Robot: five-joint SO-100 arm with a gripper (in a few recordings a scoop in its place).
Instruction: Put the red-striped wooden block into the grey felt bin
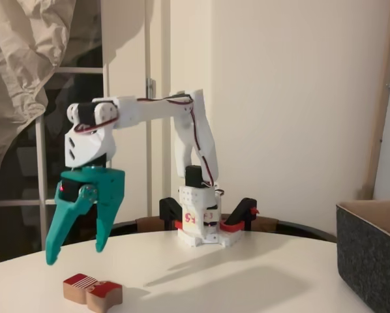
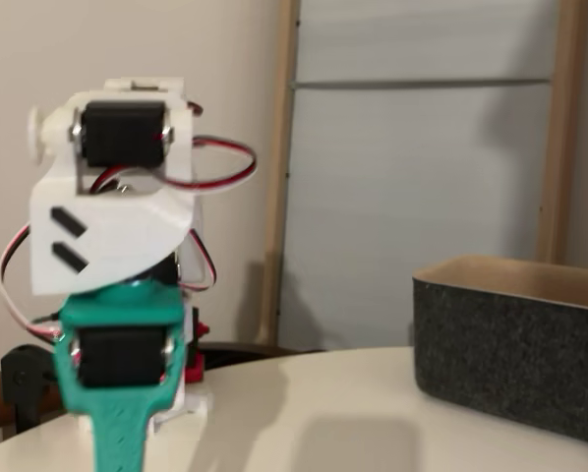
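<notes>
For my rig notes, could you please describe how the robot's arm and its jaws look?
The arm is white printed plastic with black servos and red, white and black cables. Its gripper is teal, ending in two long tapered jaws. The white base carries red markings.

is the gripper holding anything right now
Nothing is held. The gripper hangs open above the table, and the red-striped wooden block lies on the table below it, untouched.

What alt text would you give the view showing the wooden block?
A white robot arm holds its open teal gripper above a red-striped wooden block on a white round table. A grey felt bin stands at the right edge.
</notes>
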